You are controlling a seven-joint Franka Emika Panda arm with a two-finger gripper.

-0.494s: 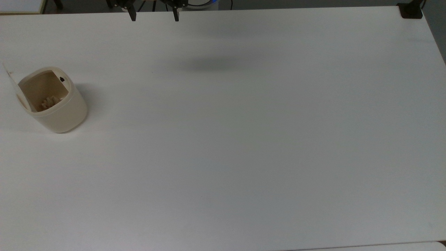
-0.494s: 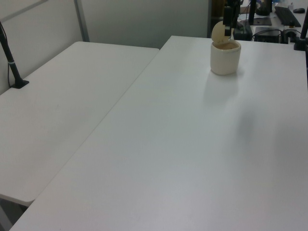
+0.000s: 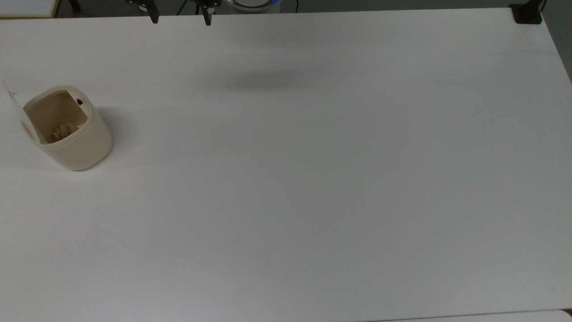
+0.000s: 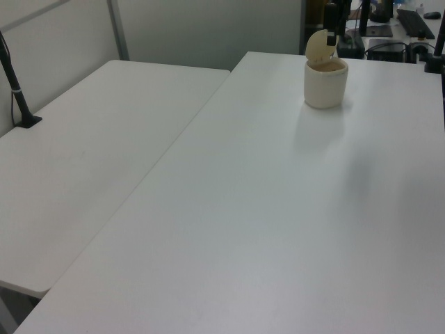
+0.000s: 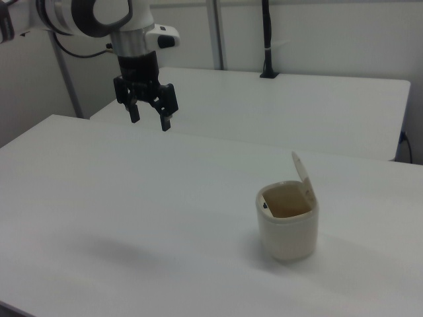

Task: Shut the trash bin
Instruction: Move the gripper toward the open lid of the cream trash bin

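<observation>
Cream-beige plastic marks the trash bin (image 5: 287, 228), which stands on the white table (image 5: 132, 218) well off to the right of the pincer (image 5: 149, 121) and far below it in the right view; going left to right there, the arm's pincer comes first, hanging high over the table with its two fingers spread apart and nothing between them, then bare tabletop, then the bin with its lid (image 5: 303, 175) tipped up and back on its hinge. The bin is plainly open, so I judge the task to be at its approach step: the pincer has yet to reach the bin. The next move calls for carrying the pincer across and down to the raised lid, getting behind or above its free edge, and pressing it forward and down until it lies flat on the rim; a light bin like this may slide or tip if pushed sideways instead of downward. The top view looks into the bin (image 3: 67, 129) and shows pale crumpled scraps at its bottom and the small dark button (image 3: 79, 102) on the rim's side toward the pincer's fingertips (image 3: 154, 18), while the right view shows how steeply the lid stands.
</observation>
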